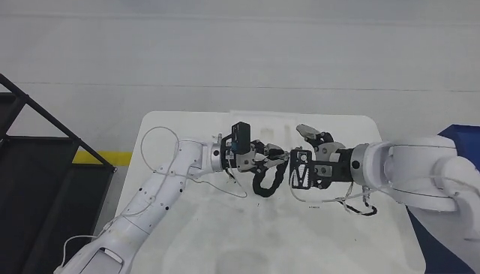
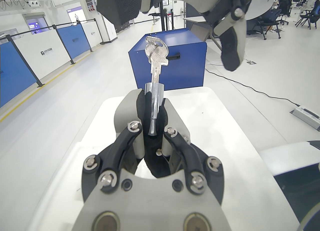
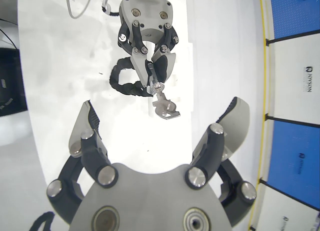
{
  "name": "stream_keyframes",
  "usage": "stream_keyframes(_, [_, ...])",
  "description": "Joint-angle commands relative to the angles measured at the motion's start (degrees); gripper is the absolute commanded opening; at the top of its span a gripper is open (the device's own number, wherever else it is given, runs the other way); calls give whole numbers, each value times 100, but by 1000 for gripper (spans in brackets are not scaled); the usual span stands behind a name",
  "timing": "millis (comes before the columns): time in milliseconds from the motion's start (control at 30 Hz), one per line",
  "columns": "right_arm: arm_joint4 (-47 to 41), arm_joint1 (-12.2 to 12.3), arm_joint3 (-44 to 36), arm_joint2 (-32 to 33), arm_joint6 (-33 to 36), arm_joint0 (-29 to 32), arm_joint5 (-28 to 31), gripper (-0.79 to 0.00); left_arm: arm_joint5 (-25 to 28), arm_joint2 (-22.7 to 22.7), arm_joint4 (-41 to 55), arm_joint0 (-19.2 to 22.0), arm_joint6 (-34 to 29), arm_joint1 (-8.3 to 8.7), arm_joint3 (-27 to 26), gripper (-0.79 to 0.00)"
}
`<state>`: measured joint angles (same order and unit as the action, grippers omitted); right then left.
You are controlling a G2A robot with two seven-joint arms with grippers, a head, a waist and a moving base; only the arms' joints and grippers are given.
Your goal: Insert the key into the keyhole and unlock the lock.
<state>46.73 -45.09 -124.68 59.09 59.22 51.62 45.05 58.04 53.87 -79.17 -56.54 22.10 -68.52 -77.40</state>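
Chrome marks the lock (image 2: 155,101): the left tool (image 2: 151,106) is pressed together on its shiny barrel and holds it above the white surface (image 1: 195,236), nearer the far edge than the near one and about midway between the side edges. The black cable (image 3: 122,86) hangs in a loop beside that tool. The key (image 2: 157,52) sits with its blade in the keyhole (image 3: 158,87) and its flat head sticks out free toward the right tool (image 3: 162,106).

We judge the lock is held this way so the barrel stays steady and the key head faces the other arm. The right tool is spread wide, empty, with the key head near its two tips but touching neither. From there it looks lined up to close on the head and turn it.

We cannot tell how deep the blade goes or whether the key has been turned. The left tool covers the spot where the cable meets the barrel, so we cannot say whether the lock is open. A ring hangs at the key head, and what it carries is hard to make out.
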Motion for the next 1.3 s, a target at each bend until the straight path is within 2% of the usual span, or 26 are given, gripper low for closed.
stream_keyframes(0, [270, 58, 43, 30, -242, 16, 243, 0, -3, -29, 91, 12, -105, 16, -22, -785])
stream_keyframes(67, [390, 98, 44, 111, -473, 43, 474, -28, -3, -60, 174, 26, -188, 34, -44, -785])
stream_keyframes(133, [542, 128, 55, 203, -607, 97, 589, -354, -3, -85, 251, 39, -255, 51, -63, -785])
stream_keyframes(167, [590, 137, 51, 250, -706, 123, 653, -406, -3, -101, 290, 44, -283, 59, -67, -785])
stream_keyframes(233, [735, 154, 47, 320, -861, 184, 747, -456, -3, -137, 349, 58, -336, 75, -72, -785])
stream_keyframes(300, [912, 162, 25, 391, -1108, 233, 821, -453, -3, -177, 416, 73, -364, 89, -71, -785])
stream_keyframes(333, [1016, 166, 5, 403, -1213, 268, 873, -489, -3, -203, 471, 75, -352, 95, -65, -785])
stream_keyframes(700, [1777, 165, 89, 364, -2027, 515, 1090, -554, -3, -362, 608, 190, -321, 156, 40, -785])
stream_keyframes(900, [1875, 161, 172, 411, -2263, 600, 926, -773, -3, -422, 640, 222, -274, 178, 53, -785])
stream_keyframes(1100, [1745, 160, 243, 475, -2446, 675, 816, -785, -3, -460, 633, 246, -220, 198, 55, -785])
stream_keyframes(1267, [1028, 159, 474, 568, -2385, 805, 410, -785, -3, -467, 549, 250, -172, 210, 8, -785])
